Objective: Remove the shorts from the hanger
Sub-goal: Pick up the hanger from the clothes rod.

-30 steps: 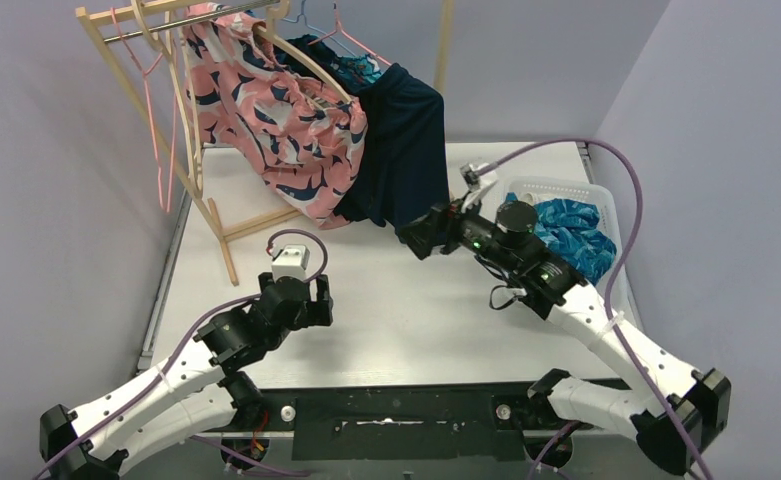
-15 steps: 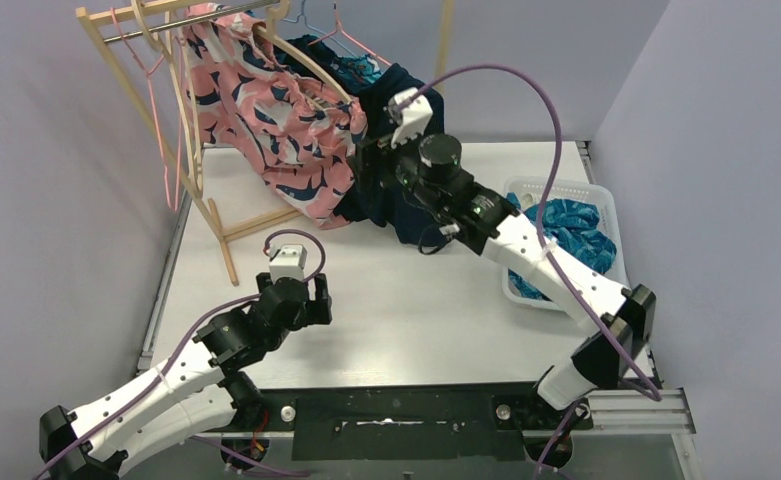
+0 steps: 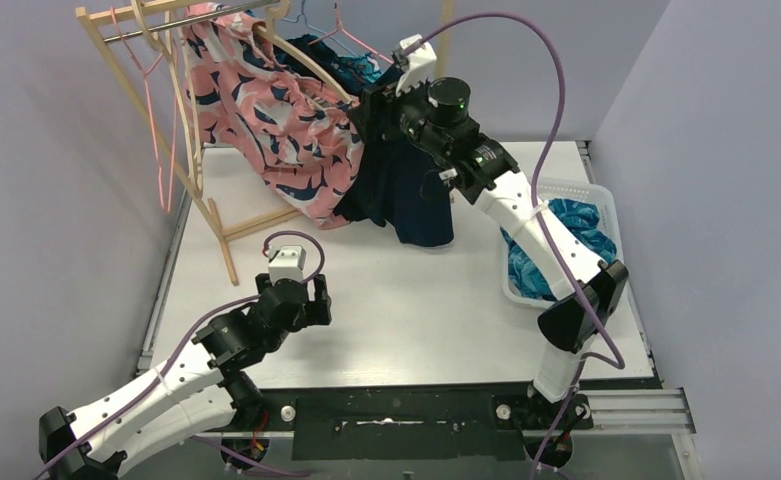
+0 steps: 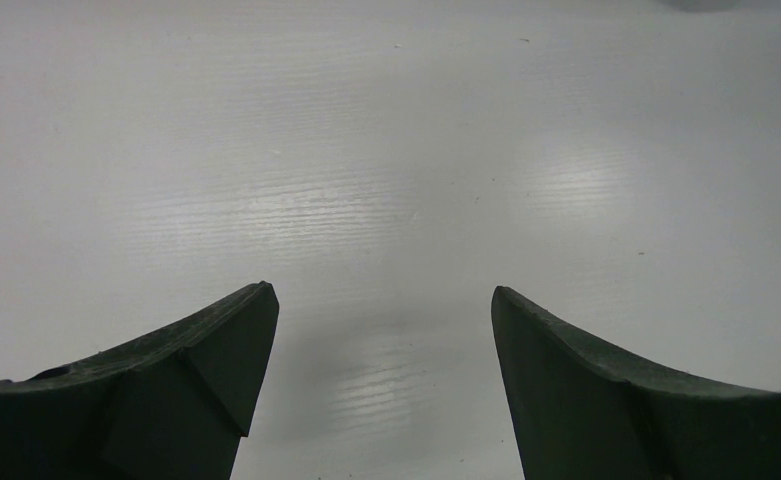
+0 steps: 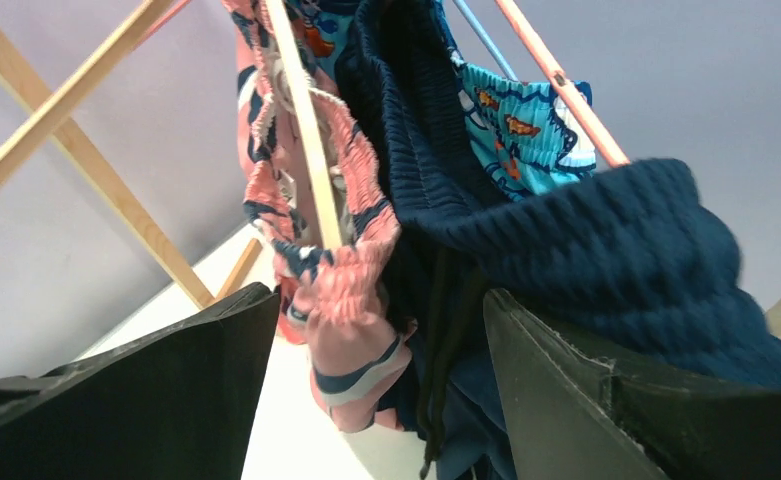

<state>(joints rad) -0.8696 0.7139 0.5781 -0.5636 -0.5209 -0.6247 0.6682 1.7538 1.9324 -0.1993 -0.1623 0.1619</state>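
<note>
Pink-and-navy floral shorts (image 3: pixel 276 130) hang on a wooden hanger (image 3: pixel 311 68) on the rack. Dark navy shorts (image 3: pixel 411 190) hang beside them, their hem on the table. Teal shark-print shorts (image 3: pixel 364 68) show behind. Blue wave-patterned shorts (image 3: pixel 571 235) lie in the white basket (image 3: pixel 606 195). White shorts are out of view. My right gripper (image 3: pixel 368 112) is open, raised at the top of the navy shorts. In its wrist view the gripper (image 5: pixel 381 320) has the floral waistband (image 5: pixel 351 300) and the navy shorts (image 5: pixel 586 250) between its jaws. My left gripper (image 3: pixel 298 303) is open and empty over bare table (image 4: pixel 386 300).
The wooden rack (image 3: pixel 116 25) stands at the back left, its foot (image 3: pixel 228 255) on the table. Empty pink wire hangers (image 3: pixel 151 90) hang on its rail. A blue wire hanger (image 5: pixel 556 75) carries the teal shorts (image 5: pixel 521 140). Walls close in on both sides.
My right arm has swung from low beside the basket up and left to the top of the navy shorts at the rack. The left arm has not moved.
</note>
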